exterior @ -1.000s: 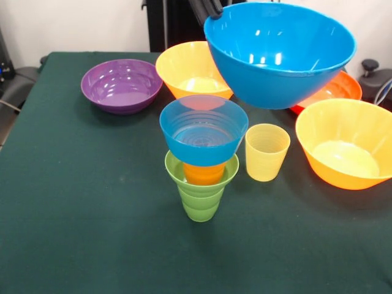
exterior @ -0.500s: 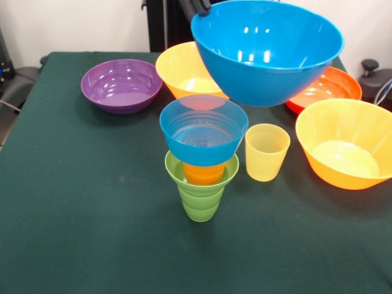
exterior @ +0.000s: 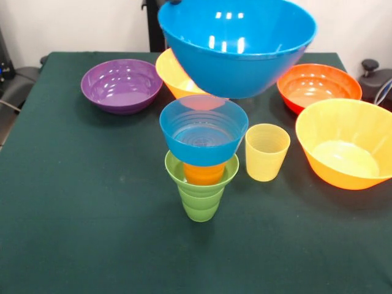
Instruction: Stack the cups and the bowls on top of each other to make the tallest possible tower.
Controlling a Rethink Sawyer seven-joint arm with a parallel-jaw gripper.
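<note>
Glossy medium blue plastic bowl (exterior: 237, 52) hangs above my ribbed cup tower (exterior: 202, 160); gripper (exterior: 172, 2) barely visible, grasp unclear.

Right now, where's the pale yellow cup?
In the front view the pale yellow cup stands upright on the table, just right of the tower, with a big orange bowl on its other side.

A robotics lab or test room, by the look of it: a counter (exterior: 73, 233) draped in dark green cloth stands against a bare white wall (exterior: 73, 24), with a black equipment post (exterior: 154, 27) behind it and dark gear (exterior: 375, 76) and a cable (exterior: 384, 92) at the right edge.
</note>
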